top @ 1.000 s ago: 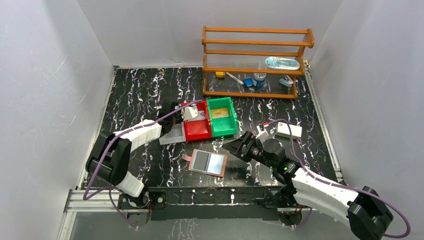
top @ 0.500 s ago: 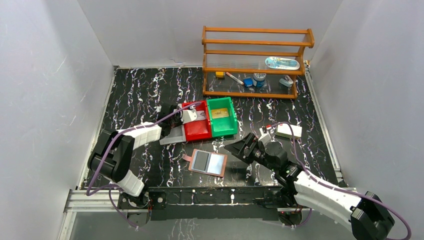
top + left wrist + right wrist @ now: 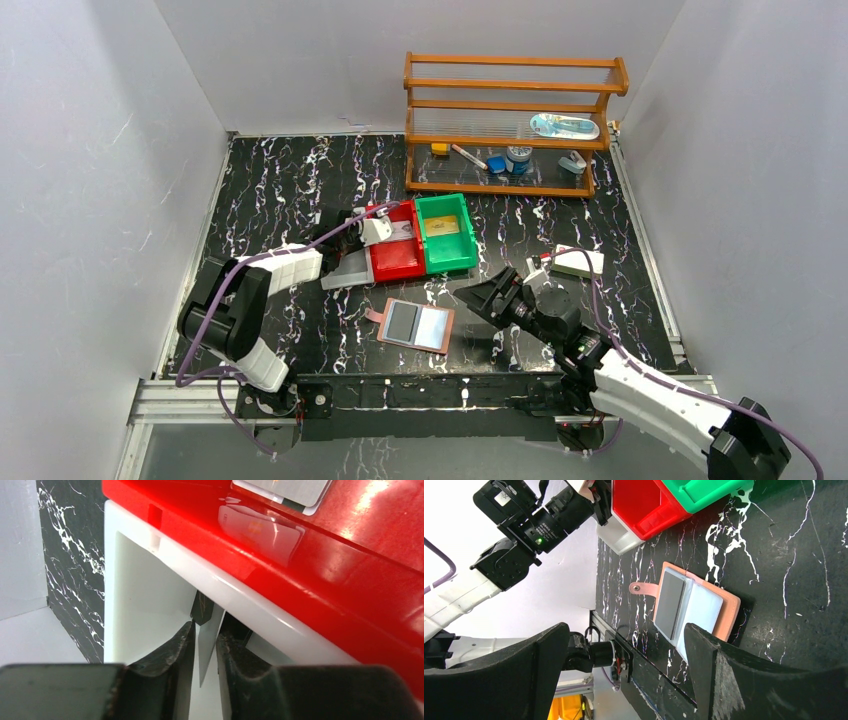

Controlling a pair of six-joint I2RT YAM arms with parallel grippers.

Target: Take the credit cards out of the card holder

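The card holder (image 3: 417, 325) lies open on the black table, with a dark grey card (image 3: 401, 320) in its left pocket and a pale right pocket. It also shows in the right wrist view (image 3: 724, 615), strap tab to the left. My right gripper (image 3: 480, 296) is open and empty, just right of the holder and apart from it; in the right wrist view its jaws (image 3: 626, 630) stand wide apart. My left gripper (image 3: 333, 232) is by the bins; in the left wrist view it (image 3: 206, 627) is opening around a thin grey card (image 3: 207, 642), edge-on over the white bin (image 3: 145, 595).
A red bin (image 3: 393, 258) with cards (image 3: 282, 490) in it stands beside a green bin (image 3: 447, 250) holding a card. The white bin (image 3: 345, 270) lies left of them. A white box (image 3: 578, 262) sits at the right. A wooden shelf (image 3: 510, 120) with small items stands at the back.
My right gripper has moved a little beside the card holder. My left gripper has moved slightly lower.
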